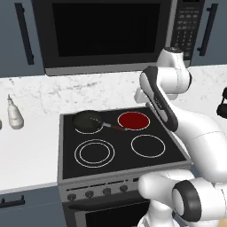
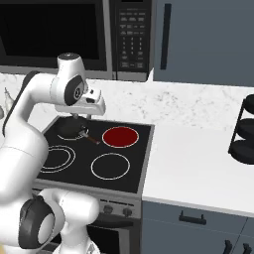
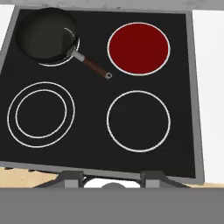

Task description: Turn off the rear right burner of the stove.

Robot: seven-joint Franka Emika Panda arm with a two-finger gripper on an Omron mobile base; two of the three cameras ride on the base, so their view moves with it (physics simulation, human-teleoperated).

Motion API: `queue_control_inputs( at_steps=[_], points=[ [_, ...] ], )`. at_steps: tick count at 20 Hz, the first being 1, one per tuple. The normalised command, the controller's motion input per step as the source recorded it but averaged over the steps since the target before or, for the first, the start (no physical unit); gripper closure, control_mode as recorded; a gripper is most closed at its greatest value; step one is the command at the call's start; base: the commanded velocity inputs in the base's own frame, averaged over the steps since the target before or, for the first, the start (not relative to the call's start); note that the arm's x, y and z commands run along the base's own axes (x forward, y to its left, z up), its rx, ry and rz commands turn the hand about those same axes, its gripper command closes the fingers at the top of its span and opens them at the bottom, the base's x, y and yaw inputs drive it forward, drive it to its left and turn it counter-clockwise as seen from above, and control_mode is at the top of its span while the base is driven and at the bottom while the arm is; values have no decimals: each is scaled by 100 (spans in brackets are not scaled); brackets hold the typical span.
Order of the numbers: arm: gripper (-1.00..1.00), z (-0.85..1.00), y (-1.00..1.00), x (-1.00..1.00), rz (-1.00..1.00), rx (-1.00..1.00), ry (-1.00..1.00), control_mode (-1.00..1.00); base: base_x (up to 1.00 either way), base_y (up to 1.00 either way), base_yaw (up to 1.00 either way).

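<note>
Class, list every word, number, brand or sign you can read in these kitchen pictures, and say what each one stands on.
No text can be read anywhere.
Microwave keypad: rows of pale button marks, too small and blurred to read.
Stove knobs: no legible markings.
Bottle on the counter: no label visible.

The arm (image 1: pixel 195 133) is glossy white, built from thick rounded segments with smooth, swollen shells. Dark grey to black bands ring its joints, and one round joint cap shows a dark disc with a pale centre. The hand block is white and boxy.
</note>
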Motion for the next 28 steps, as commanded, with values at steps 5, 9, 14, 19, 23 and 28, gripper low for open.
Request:
queue_control_inputs(
  at_steps=[5, 9, 14, 19, 23, 28],
  points=[
    [-100, -1, 0, -31, 0, 0, -4, -100, 0, 0, 0],
    [-100, 0, 0, -8, 0, 0, -2, 100, -3, -7, 0],
    [-100, 0, 0, 0, 0, 0, 0, 100, -8, -33, 0],
    [-100, 0, 0, 0, 0, 0, 0, 100, -8, -49, 0],
    [-100, 0, 0, 0, 0, 0, 0, 100, -12, -49, 0],
    [-100, 0, 0, 0, 0, 0, 0, 100, -8, -40, 0]
  ],
)
